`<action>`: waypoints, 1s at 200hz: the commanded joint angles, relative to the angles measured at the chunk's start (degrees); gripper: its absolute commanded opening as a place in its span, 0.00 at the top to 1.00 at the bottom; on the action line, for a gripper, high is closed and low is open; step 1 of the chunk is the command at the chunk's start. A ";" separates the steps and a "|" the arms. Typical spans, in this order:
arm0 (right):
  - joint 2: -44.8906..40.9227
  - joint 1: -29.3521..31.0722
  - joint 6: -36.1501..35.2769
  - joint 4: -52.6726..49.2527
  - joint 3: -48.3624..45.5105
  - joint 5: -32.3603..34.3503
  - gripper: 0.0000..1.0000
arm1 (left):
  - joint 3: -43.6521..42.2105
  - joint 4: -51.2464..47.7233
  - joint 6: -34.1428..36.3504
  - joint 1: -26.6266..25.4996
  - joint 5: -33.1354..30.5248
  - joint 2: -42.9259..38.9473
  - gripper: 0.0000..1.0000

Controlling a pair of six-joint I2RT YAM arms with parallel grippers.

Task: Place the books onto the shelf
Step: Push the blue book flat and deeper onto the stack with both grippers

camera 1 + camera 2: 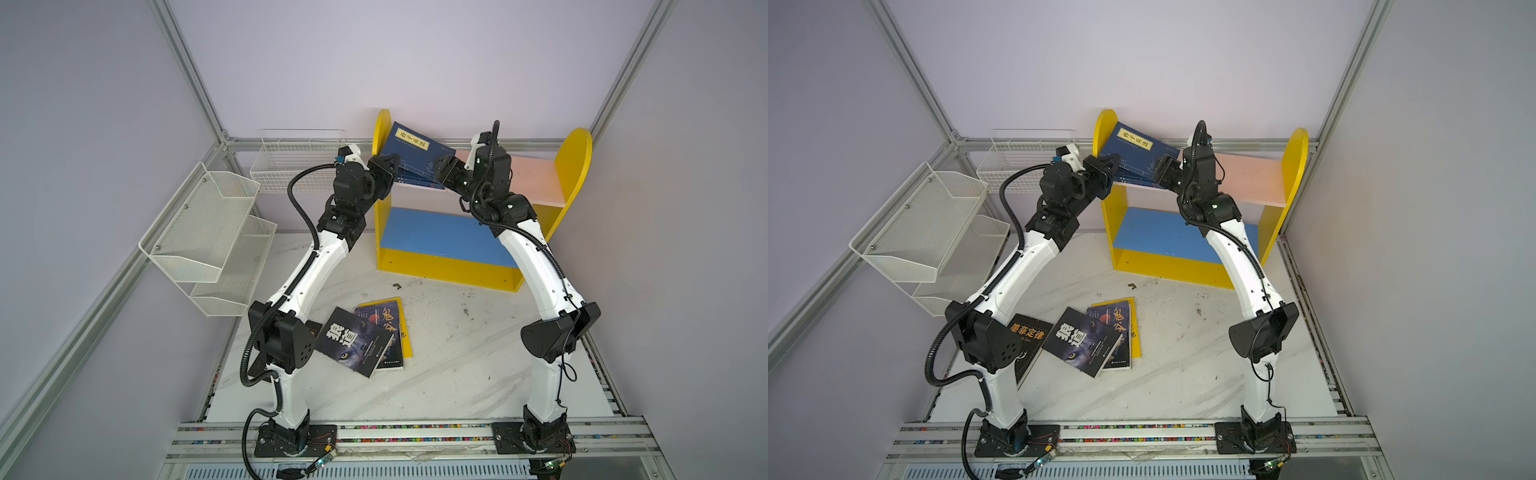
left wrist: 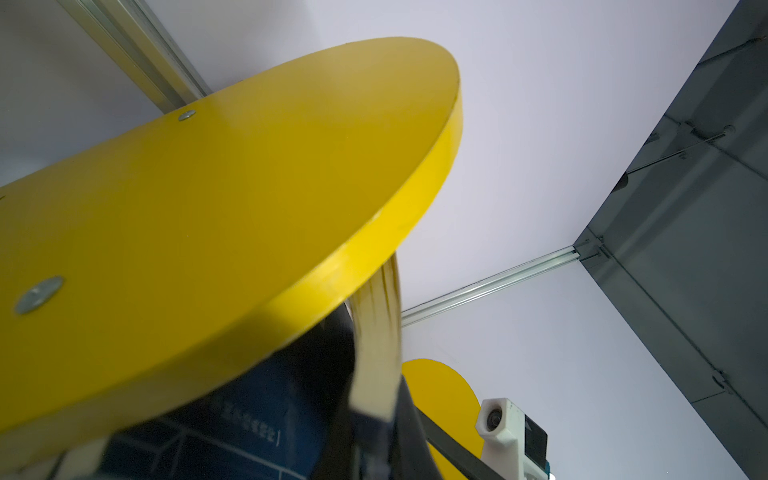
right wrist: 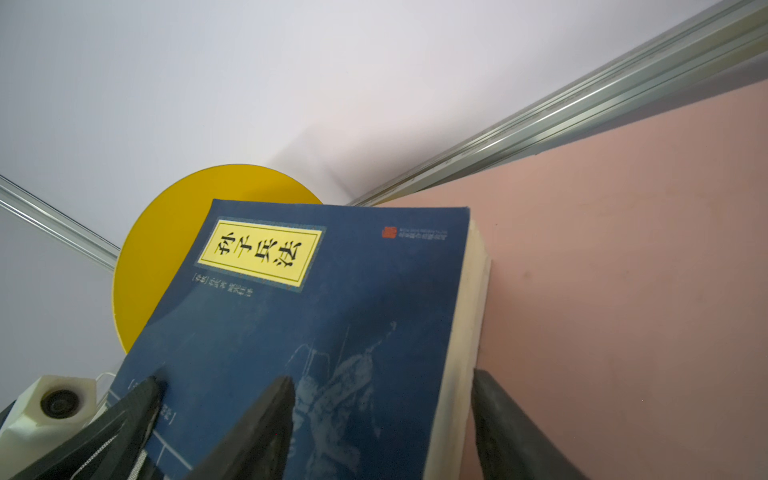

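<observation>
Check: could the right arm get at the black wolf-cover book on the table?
Probably yes: the wolf-cover book lies topmost on the open tabletop, and the right gripper, open at the shelf, has a clear way down.

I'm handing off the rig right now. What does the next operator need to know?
The left gripper is shut, its tip on the navy books; it pinches them.
The right gripper has its jaws open astride their page edge.
Done: the navy books lean on the shelf's pink board.
Left to do: the wolf book, the orange-titled book, a dark book and a yellow book lie on the table.
</observation>
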 commanded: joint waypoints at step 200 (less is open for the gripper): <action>4.73 -0.12 -1.82 -3.26 0.08 0.08 0.43 | -12.91 -10.14 15.19 3.97 1.96 -12.67 0.13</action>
